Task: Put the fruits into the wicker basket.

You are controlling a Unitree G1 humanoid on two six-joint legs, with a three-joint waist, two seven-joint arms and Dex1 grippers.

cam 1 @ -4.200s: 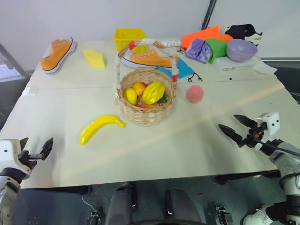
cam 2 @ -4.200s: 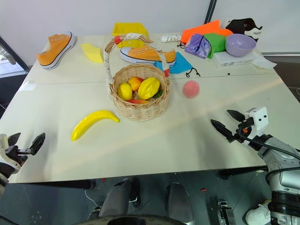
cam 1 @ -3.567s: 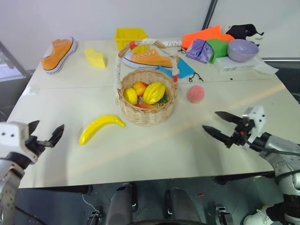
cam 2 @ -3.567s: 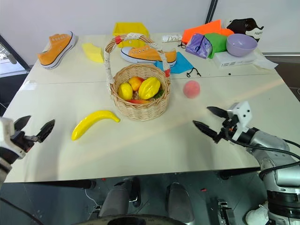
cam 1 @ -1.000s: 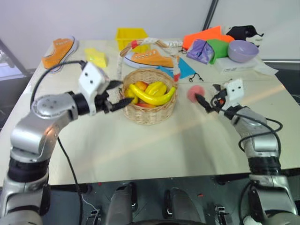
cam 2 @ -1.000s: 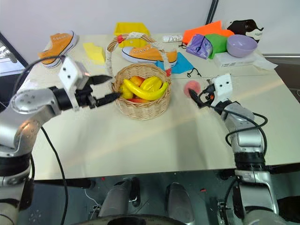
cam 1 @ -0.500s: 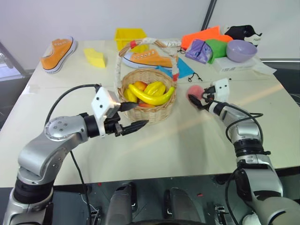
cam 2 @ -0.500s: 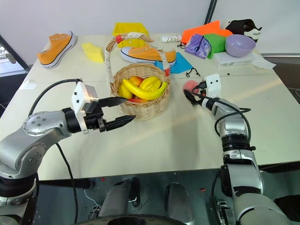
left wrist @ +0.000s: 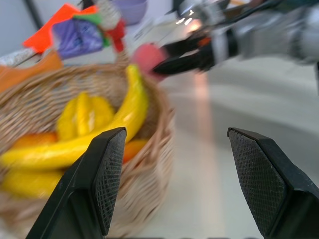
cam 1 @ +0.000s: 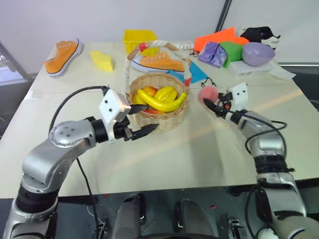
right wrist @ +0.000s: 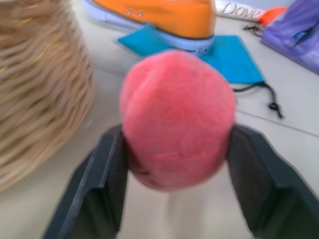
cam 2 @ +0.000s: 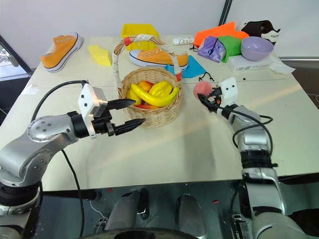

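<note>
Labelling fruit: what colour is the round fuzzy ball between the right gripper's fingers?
Pink-red peach-like ball; right wrist view.

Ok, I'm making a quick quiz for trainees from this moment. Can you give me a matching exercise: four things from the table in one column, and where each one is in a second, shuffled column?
Things:
1. banana
2. peach
3. purple bowl
4. yellow bin

Places:
A. far right corner of the table
B. between the right gripper's fingers
C. across the top of the basket
D. far edge of the table, behind the basket's handle

Pairs: 1-C, 2-B, 3-A, 4-D
</note>
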